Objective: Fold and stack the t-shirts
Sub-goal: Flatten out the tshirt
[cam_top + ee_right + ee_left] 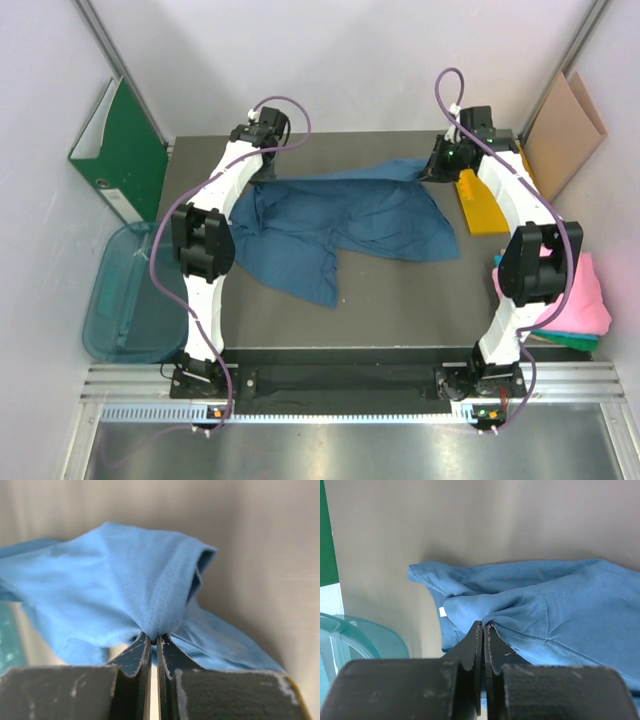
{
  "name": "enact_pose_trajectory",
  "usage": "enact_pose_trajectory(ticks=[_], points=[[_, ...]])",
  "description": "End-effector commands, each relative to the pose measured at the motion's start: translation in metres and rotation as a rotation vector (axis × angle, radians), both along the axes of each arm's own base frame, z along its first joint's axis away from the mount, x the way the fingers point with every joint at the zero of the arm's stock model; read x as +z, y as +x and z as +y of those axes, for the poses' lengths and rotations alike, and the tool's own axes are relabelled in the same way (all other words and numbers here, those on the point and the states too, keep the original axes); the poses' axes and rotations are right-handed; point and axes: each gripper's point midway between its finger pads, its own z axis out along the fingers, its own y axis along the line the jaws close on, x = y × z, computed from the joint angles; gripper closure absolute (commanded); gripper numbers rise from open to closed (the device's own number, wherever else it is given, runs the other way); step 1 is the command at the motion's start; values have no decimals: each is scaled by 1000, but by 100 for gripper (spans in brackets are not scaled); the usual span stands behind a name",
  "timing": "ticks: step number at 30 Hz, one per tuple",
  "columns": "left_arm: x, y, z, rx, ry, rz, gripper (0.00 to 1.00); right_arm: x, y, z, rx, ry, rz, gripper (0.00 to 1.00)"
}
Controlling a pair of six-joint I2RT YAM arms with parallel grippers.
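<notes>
The dark blue t-shirt lies spread and rumpled across the middle of the dark table. My left gripper is at the shirt's far left edge and is shut on a bunched fold of the blue cloth; its fingertips pinch the fabric. My right gripper is at the shirt's far right corner. It is shut on a hemmed fold of the same shirt, which rises from the fingertips. A pink t-shirt lies folded on a teal-green one at the table's right edge.
A green binder leans at the back left, above a clear teal bin. A brown cardboard sheet stands at the back right. A yellow wedge lies beside the right arm.
</notes>
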Motion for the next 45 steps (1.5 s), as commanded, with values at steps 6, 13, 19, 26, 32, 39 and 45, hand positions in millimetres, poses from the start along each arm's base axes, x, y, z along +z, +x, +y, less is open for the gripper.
enact_pose_trajectory(ticks=[6,13,19,26,32,39,45], points=[[25,-8,18,44,41,-35,100,-1,-13,-65,-72,-312,33,100],[21,-16,16,40,24,-20,100,24,-15,-74,-67,-327,-43,100],[15,-20,11,19,4,11,100,-29,-53,-69,8,-302,179,97],[3,-28,2,3,-30,52,100,-135,-126,-40,74,-66,484,93],[-3,-32,-4,-11,-25,74,100,-146,-135,-30,79,24,518,87],[-6,-33,-7,-19,-17,84,100,-111,-91,-35,58,81,368,92],[-9,-31,-10,-12,-26,85,100,-90,-102,-44,89,15,343,45]])
